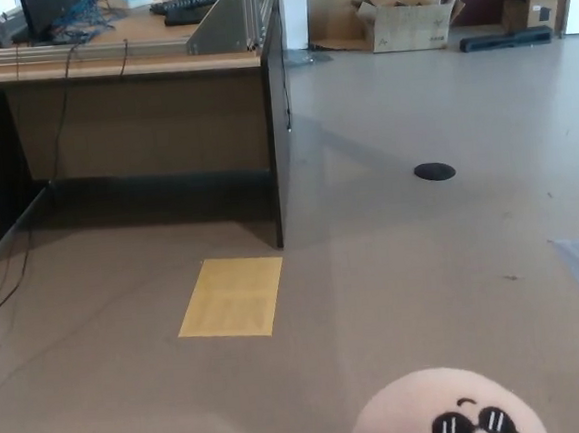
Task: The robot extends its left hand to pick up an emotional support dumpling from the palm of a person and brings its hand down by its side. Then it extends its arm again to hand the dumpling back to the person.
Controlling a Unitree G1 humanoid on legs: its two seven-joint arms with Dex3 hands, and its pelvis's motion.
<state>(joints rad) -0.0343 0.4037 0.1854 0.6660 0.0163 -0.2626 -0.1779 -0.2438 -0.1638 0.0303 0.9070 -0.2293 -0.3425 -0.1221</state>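
- Across the whole head view you have the grey-brown floor (pixel 454 264), bare over most of its area.
- At upper left you see the wooden desk (pixel 141 118) with dark side panels; a keyboard (pixel 185 6) and a tangle of blue cables (pixel 84 22) lie on its top, and thin black cables (pixel 58 144) hang down its front to the floor.
- On the floor just in front of the desk's right corner lies a yellow sheet (pixel 233 297), flat.
- Against the far wall you have an open cardboard box (pixel 407 22), with a second, smaller box (pixel 546 4) to its right and a dark long item between them that you cannot identify at this distance.
- At the bottom edge, right of centre, you see the dumpling (pixel 447 410): a pale pink plush dome with a stitched face wearing black sunglasses. Its lower part is cut off by the frame, so you cannot tell what it rests on or what holds it.
- Mid-floor to the right sits a small black round disc (pixel 434 172), well apart from the dumpling.
- Neither robot hand shows; you cannot judge whether either is open, closed or gripping.
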